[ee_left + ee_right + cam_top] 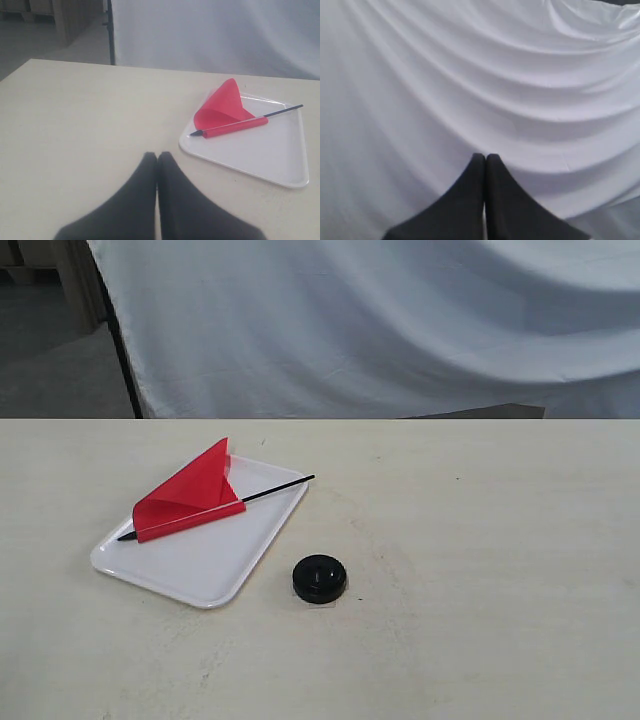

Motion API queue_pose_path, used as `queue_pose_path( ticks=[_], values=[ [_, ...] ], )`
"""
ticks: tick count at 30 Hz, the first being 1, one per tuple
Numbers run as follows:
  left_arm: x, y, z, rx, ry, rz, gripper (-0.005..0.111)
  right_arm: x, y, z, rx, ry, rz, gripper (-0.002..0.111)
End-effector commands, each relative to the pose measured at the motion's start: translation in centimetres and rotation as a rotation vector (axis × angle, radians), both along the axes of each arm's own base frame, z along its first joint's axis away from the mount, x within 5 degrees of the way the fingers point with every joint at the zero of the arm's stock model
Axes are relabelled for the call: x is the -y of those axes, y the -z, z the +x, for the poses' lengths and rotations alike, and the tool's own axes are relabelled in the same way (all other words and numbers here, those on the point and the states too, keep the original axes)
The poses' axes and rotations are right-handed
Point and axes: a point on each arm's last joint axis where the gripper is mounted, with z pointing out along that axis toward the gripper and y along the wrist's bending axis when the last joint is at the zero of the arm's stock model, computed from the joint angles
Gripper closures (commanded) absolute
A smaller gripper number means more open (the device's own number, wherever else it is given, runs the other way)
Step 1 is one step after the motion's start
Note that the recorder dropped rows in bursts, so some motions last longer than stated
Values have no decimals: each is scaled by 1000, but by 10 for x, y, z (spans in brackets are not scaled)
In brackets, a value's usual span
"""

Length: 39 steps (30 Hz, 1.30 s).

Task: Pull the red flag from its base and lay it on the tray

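Tabletop [480, 540]: red flag [190, 498] on tray [200, 565]

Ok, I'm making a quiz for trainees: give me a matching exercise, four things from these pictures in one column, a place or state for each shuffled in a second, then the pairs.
Things:
1. red flag
2. base
3. tray
4. left claw

Places or states:
A. shut, holding nothing
B. on the table beside the tray, no stick in it
C. lying on the tray
D. white, carrying the flag

Pairs: 1-C, 2-B, 3-D, 4-A
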Motion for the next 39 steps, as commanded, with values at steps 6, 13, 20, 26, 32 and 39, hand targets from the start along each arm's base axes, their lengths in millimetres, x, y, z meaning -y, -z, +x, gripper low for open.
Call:
queue_pose_path(
  ticks=[6, 13, 20, 26, 32, 39],
  values=[
    [0, 0, 0, 3, 6, 4, 107, -6, -4, -34, 131, -108, 19, 109],
    [0, 0, 0, 3, 6, 4, 107, -7, -4, -34, 135, -118, 19, 109],
    [0, 0, 0, 3, 6, 4, 107, -6, 20, -23, 36, -131, 73, 109],
    [0, 0, 0, 3, 6, 4, 107, -6, 71, -6, -105, -125, 85, 109],
    [0, 0, 0, 5, 6, 4, 107, -6, 108, 0, -279, -124, 138, 109],
    [0, 0, 0, 5, 6, 4, 107, -6, 113, 0, -333, -120, 140, 109]
  ],
)
